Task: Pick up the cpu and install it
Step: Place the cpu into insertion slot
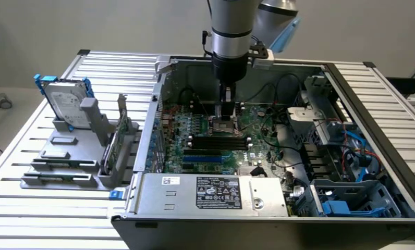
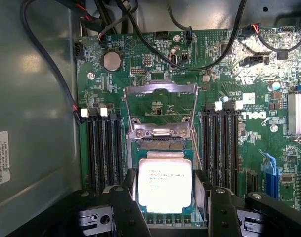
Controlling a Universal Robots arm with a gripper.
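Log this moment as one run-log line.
claw: inside case, over socket | cpu: at socket, under claw | socket lid: raised

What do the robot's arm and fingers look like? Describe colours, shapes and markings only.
The arm is a smooth silver-grey cylinder ringed by a black band, with a light blue cap on the joint behind it. Below, it narrows into a black gripper. The fingers are matt black, blocky bars with round screw heads.
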